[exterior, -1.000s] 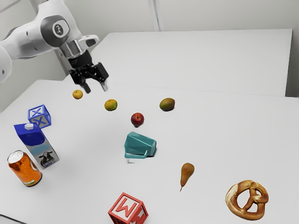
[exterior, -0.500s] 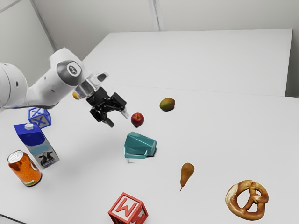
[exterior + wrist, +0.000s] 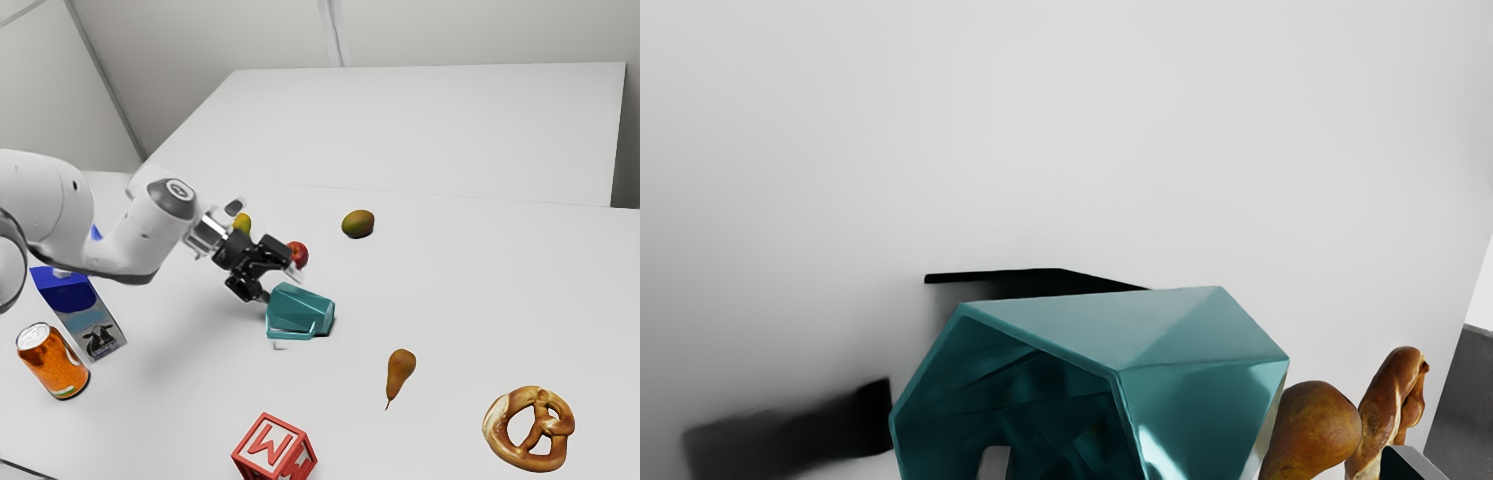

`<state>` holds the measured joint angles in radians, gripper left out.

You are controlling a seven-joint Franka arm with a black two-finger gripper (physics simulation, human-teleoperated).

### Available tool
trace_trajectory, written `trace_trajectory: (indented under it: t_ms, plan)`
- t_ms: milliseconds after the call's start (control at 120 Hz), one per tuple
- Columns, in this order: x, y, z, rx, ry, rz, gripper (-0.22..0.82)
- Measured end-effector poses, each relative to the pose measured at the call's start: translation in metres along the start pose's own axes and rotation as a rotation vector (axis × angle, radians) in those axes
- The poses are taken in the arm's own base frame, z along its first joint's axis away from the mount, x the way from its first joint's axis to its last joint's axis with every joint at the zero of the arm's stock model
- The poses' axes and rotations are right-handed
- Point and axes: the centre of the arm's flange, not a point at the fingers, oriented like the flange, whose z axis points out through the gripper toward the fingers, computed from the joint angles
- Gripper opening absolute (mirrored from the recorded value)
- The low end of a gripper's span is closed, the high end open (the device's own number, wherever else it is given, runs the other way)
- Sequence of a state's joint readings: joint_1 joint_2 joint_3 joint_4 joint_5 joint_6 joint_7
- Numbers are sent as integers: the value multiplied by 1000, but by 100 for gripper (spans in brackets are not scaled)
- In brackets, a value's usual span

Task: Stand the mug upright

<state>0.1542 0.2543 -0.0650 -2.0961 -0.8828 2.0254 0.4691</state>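
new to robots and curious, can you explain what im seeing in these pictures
This is a simulated white robot arm with a black two-finger tool. One view looks on from the arm's side; the other is from a camera on its hand, fingertips at the bottom edge. A teal faceted mug lies on its side on the white table. Around it are a red apple, a greenish-brown mango, a brown pear, a twisted brown pretzel, a red-and-white letter block, an orange metal can and a blue-topped milk carton. Nothing is held: the fingers stand apart, by the mug's open end.
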Motion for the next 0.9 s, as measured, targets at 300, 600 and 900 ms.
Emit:
trace_trajectory:
  t_ms: [300,600,900]
  plan:
    - [-3,4,9,-104,1,70,17]
    - [-6,17,-1,-132,2,177,-12]
    - [-23,72,-53,-9,35,350,-16]
